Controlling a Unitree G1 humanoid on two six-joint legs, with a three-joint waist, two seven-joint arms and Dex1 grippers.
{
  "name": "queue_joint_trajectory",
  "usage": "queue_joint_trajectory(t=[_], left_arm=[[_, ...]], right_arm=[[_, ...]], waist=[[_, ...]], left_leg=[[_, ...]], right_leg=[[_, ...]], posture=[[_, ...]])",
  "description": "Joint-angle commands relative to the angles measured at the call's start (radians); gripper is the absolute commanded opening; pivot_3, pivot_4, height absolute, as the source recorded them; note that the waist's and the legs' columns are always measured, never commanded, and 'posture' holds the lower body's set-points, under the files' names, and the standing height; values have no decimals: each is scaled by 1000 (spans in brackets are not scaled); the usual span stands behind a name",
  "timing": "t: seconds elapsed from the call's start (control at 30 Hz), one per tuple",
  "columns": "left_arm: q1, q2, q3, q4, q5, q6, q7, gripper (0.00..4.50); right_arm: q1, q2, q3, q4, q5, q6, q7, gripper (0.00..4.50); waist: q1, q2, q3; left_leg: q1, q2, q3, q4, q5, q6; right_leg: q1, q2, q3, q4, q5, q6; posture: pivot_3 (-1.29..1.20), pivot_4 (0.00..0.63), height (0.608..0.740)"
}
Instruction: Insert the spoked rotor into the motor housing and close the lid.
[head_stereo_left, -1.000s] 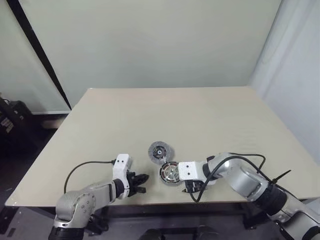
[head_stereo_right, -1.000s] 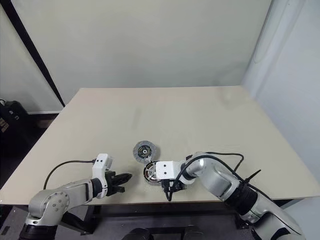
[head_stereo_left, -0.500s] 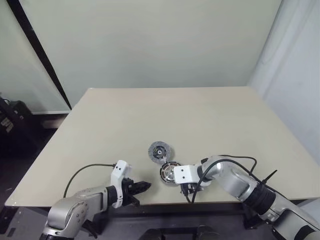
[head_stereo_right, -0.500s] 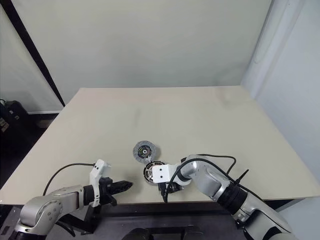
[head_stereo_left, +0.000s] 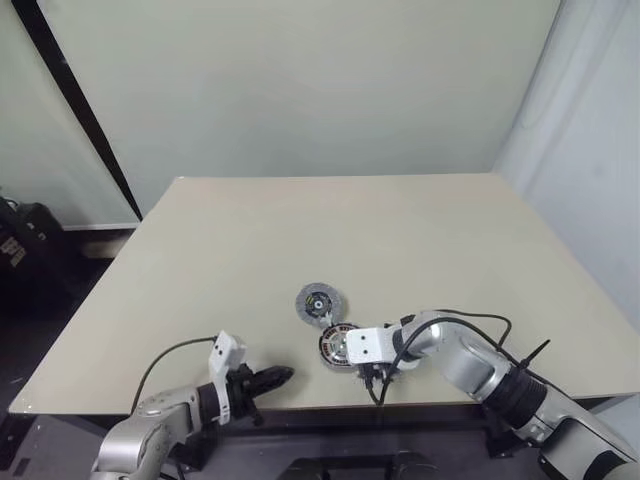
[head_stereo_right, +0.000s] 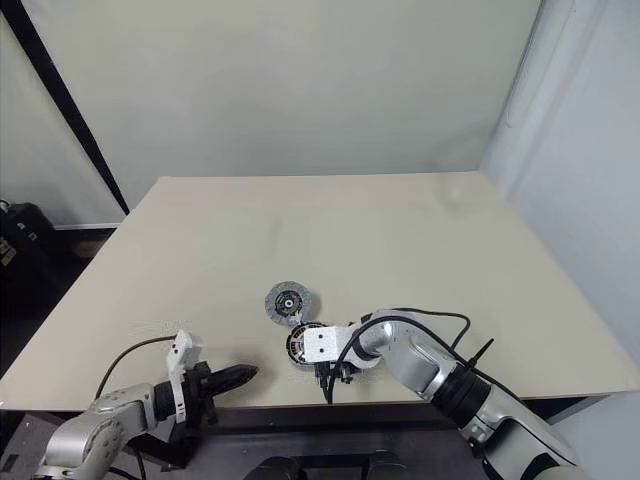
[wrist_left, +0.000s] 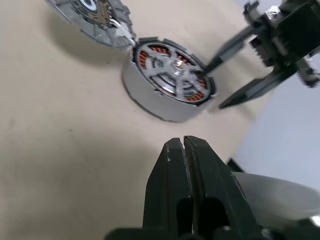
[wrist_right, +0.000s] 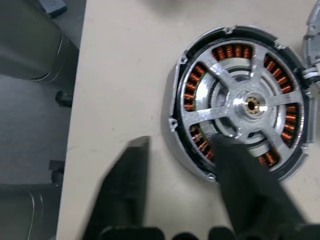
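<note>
The motor housing (wrist_right: 172, 125) rests near the table's front edge, its copper coils showing. The spoked rotor (wrist_right: 250, 105) lies inside it, silver spokes over the coils. The lid (head_stereo_left: 320, 302) lies just behind the housing and touches its rim. My right gripper (wrist_right: 180, 145) is open and points down at the housing's near side. One of its fingers (wrist_right: 235, 165) is over the rotor's face and the other is outside the housing wall. My left gripper (wrist_left: 184, 145) is shut and empty, left of the housing (head_stereo_left: 340, 346), pointing toward it.
The table's front edge (head_stereo_left: 300, 408) runs right under both grippers, with floor and dark gear (wrist_right: 30, 50) beyond it. A black cable (head_stereo_left: 470, 318) loops from the right arm over the tabletop. Bare tabletop (head_stereo_left: 330, 230) stretches behind the lid.
My left gripper has drawn back toward the table's front edge and turned to point at the housing, and has closed. The right gripper has stayed at the housing.
</note>
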Motion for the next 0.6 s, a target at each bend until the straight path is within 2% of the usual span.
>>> queue_joint_trajectory(t=[0.03, 0.1, 0.13, 0.37, 0.6], left_arm=[[-25, -22, 5, 4, 29, -69, -1, 0], [-27, -36, 6, 12, 45, -92, 2, 0], [-27, -40, 7, 13, 52, -101, 5, 0], [-28, -67, 13, 17, 84, -135, 40, 0], [-31, -94, 11, 24, 107, -155, 63, 0]], right_arm=[[-6, 7, -7, 13, -26, 6, -4, 739], [-2, 11, -11, 13, -24, 14, -1, 182], [1, 14, -16, 12, -22, 25, -1, 108], [50, 83, -88, -47, 29, 276, -40, 87], [94, 197, -184, -35, 100, 395, -142, 87]], waist=[[0, 0, -1], [0, 0, -1], [0, 1, -1], [1, 1, -1], [-2, 1, -2]], left_leg=[[0, 0, 0, 0, 0, 0], [2, 1, 0, 0, 0, 0], [1, 1, 0, 0, 0, 0], [2, 1, 0, 1, 0, 0], [4, 1, 0, 1, 0, 0]], right_leg=[[0, 0, 0, 0, 0, 0], [1, 0, 0, 0, 0, 0], [1, 0, -1, 1, 0, 0], [1, 0, -1, 1, 0, 0], [1, 0, -1, 1, 1, 0]], posture=[[0, 0, 740], [0, 0, 740], [0, 0, 740], [0, 0, 740], [0, 0, 740]])
